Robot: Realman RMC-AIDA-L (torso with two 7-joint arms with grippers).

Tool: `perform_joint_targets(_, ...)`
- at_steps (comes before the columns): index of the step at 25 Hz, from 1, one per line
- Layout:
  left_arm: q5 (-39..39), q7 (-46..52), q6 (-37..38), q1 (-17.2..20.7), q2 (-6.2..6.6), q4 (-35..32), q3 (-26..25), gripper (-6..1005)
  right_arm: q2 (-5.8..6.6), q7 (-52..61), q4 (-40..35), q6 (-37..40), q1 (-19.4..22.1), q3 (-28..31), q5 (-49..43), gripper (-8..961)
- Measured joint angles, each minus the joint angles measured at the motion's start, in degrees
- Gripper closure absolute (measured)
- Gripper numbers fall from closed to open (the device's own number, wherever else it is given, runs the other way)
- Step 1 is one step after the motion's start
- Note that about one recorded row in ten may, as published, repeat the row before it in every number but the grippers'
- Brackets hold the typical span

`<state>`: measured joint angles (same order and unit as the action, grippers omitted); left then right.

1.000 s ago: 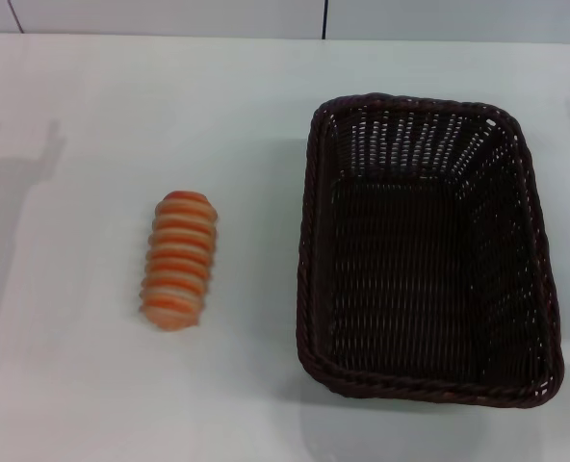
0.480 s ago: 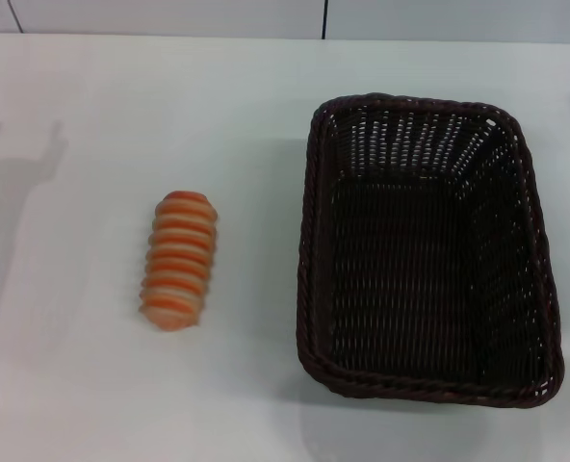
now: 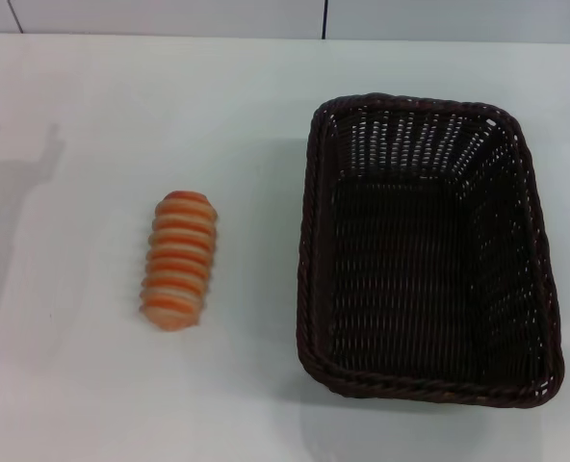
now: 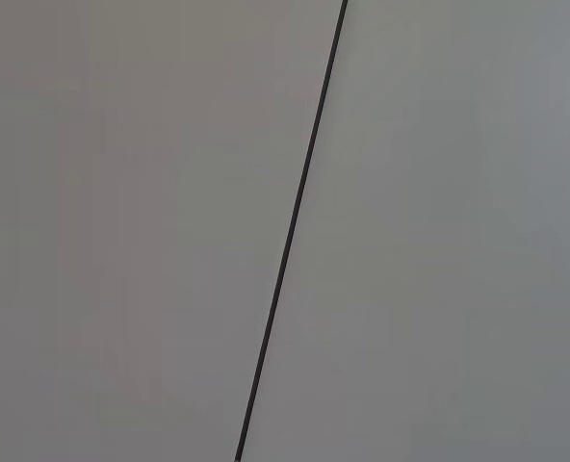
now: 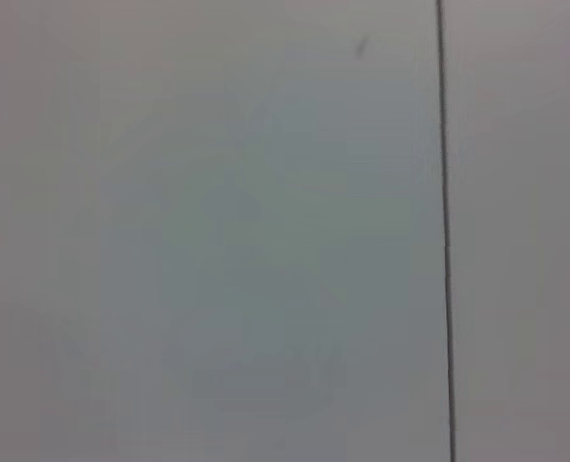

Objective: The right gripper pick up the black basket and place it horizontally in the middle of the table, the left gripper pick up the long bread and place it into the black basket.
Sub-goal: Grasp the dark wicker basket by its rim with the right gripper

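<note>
Sitting on the table (image 3: 92, 404), black basket (image 3: 309, 241) unfilled, long bread (image 3: 178, 260) beside; end effectors unseen.

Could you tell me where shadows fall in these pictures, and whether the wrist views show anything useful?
Head view: faint claw-like shadows on the table at its left edge; the basket shades its own inside; bread evenly lit. Both wrist views: only plain grey panels with one dark seam.
</note>
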<state>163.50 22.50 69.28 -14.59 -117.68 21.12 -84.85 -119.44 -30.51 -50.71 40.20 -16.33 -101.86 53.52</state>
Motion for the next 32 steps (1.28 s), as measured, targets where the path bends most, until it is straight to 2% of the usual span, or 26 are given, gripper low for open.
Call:
perform_joint_targets(5, -0.17, 0.00, 0.10, -0.29, -0.15, 0.05, -0.11, 129, 0.03, -13.50, -7.19, -4.14, 1.88, 0.50, 6.74, 193)
perform_joint_targets(8, -0.27, 0.00, 0.16, -0.67, -0.30, 0.15, -0.17, 129, 0.33, -14.67, -5.92, -2.31, 1.32, 0.41, 7.51, 193)
perform_joint_targets(11, -0.38, 0.00, 0.16, -1.12, -0.48, 0.15, -0.29, 129, 0.65, -7.97, -1.01, 3.08, -0.18, 0.32, 3.47, 195)
perform_joint_targets(13, -0.38, 0.00, 0.18, -1.31, -0.53, 0.24, -0.32, 129, 1.06, 0.99, 2.62, 5.83, -0.79, 0.90, -3.69, 195)
perform_joint_targets(16, -0.39, 0.00, 0.29, -1.40, -0.59, 0.55, -0.32, 129, 2.72, 17.73, 5.40, 6.96, -1.01, 3.37, -16.92, 194)
perform_joint_targets(18, -0.38, 0.00, 0.39, -1.48, -0.63, 0.92, -0.32, 129, 3.80, 26.33, 4.59, 5.43, -0.70, 4.85, -24.20, 194)
perform_joint_targets(19, -0.38, 0.00, 0.41, -1.51, -0.63, 1.07, -0.32, 129, 4.10, 29.12, 2.96, 3.40, -0.22, 5.59, -27.21, 194)
perform_joint_targets(21, -0.40, 0.00, 0.45, -1.56, -0.63, 1.15, -0.32, 129, 3.61, 31.49, -3.37, -4.55, 1.30, 8.32, -31.06, 194)
perform_joint_targets(24, -0.38, 0.00, 0.49, -1.73, -0.69, 1.17, -0.25, 129, 1.23, 29.30, -13.27, -19.49, 2.99, 13.76, -35.36, 194)
perform_joint_targets(26, -0.37, 0.00, 0.47, -1.88, -0.74, 1.19, -0.08, 129, 0.25, 28.19, -19.48, -29.14, 3.80, 15.86, -37.30, 194)
perform_joint_targets(32, -0.37, 0.00, 0.57, -1.94, -0.79, 1.21, -0.05, 129, 0.27, 27.83, -33.47, -56.34, 4.25, 17.41, -37.96, 195)
